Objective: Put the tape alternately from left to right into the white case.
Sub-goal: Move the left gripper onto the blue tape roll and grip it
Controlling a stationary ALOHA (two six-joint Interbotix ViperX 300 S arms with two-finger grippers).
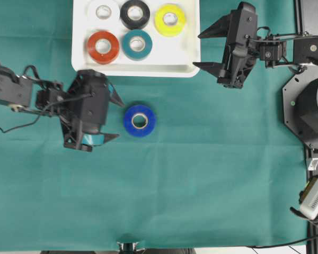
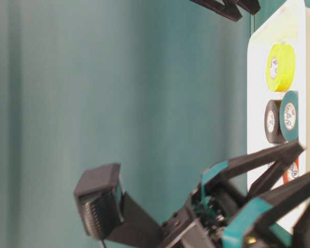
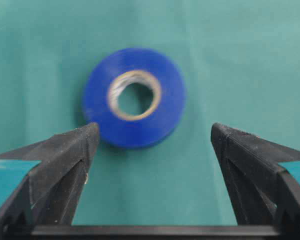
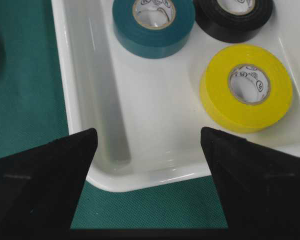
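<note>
Overhead, five rolls already lay in the white case (image 1: 191,53): white (image 1: 103,10), black (image 1: 135,14) and yellow (image 1: 170,19) along the far row, red-orange (image 1: 102,46) and teal (image 1: 137,44) along the near row. The blue roll (image 1: 139,120) lay flat on the green cloth (image 1: 201,174), at about six o'clock from the teal roll and outside the case. The left gripper (image 1: 116,118) stood spread wide just at nine o'clock of the blue roll, not touching it. The right gripper (image 1: 201,50), also spread and empty, hung at three o'clock of the case. By judgement, the last pick was still to be made.

At table level, the left claw filled the foreground, its jaws apart; the blue roll could not be seen there.

From the left wrist, the blue roll (image 3: 134,97) lay at twelve o'clock, ahead of the open fingertips (image 3: 77,145) rather than between them. The next move probably called for advancing until the jaws straddled the roll, then closing.

From the right wrist, the jaws were spread over the case's corner (image 4: 140,175), with the yellow roll (image 4: 246,87) at one o'clock.
</note>
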